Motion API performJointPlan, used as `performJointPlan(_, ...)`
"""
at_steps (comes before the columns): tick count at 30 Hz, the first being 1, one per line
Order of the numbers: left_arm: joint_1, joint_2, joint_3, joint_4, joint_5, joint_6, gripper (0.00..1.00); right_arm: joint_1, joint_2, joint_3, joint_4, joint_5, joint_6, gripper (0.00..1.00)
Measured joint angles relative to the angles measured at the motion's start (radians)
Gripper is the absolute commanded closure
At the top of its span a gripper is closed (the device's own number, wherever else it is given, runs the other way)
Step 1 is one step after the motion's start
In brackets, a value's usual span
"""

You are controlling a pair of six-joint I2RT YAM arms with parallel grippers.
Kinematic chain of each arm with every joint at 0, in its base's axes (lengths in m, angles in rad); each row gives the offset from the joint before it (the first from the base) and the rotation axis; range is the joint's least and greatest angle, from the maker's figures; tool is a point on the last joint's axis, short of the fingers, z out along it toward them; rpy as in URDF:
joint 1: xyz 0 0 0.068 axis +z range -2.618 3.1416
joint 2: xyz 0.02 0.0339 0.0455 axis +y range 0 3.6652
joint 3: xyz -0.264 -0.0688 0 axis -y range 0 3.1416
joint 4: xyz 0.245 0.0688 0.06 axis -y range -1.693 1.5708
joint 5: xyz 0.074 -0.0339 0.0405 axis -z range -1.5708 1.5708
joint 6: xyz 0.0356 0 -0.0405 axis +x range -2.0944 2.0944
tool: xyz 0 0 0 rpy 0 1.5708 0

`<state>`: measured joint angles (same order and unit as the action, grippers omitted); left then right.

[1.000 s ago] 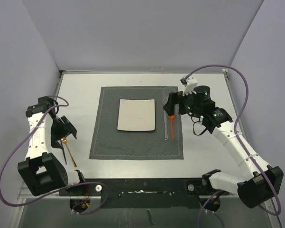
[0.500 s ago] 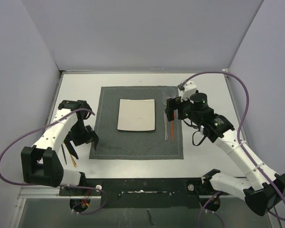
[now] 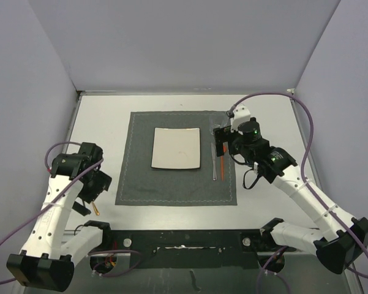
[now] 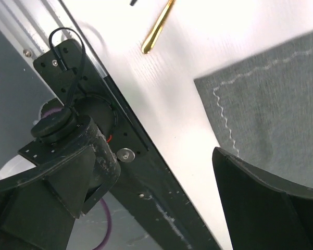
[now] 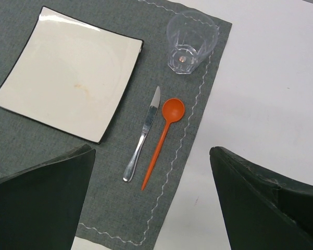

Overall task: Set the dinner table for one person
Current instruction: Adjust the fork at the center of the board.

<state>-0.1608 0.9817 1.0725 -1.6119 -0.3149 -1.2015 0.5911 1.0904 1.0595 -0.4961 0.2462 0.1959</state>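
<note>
The white dinner table (image 3: 104, 122) carries a dark grey placemat (image 3: 141, 184). On the mat lie a square white plate (image 3: 176, 148), a steel knife (image 3: 215, 166) and an orange spoon (image 3: 222, 164). My right gripper (image 3: 223, 138) hangs open above the spoon's bowl end. In the right wrist view the plate (image 5: 67, 73), knife (image 5: 142, 136), orange spoon (image 5: 164, 133) and a clear glass (image 5: 191, 39) all rest on the mat, with nothing between the fingers. My left gripper (image 3: 89, 191) is open and empty over the bare table left of the mat's front-left corner, beside a gold utensil handle (image 4: 159, 26).
A black front rail (image 3: 184, 239) runs along the near edge, seen close in the left wrist view as the rail (image 4: 125, 156). Grey walls enclose the table on three sides. Purple cables loop from both arms. Bare white tabletop (image 5: 271, 78) lies right of the mat.
My left arm swung toward the mat, then drew back to the front-left corner while its jaws opened wider. My right gripper still hangs above the orange spoon, which stays on the mat.
</note>
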Motion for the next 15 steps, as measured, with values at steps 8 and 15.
performJointPlan(8,0.001,-0.087,-0.195,0.064,-0.032,-0.319,0.06,0.000,0.016,0.000,-0.034,0.011,0.003,0.02)
performJointPlan(15,0.102,-0.051,-0.262,0.131,-0.083,-0.409,0.11,0.012,0.016,0.011,-0.063,0.036,-0.006,0.02)
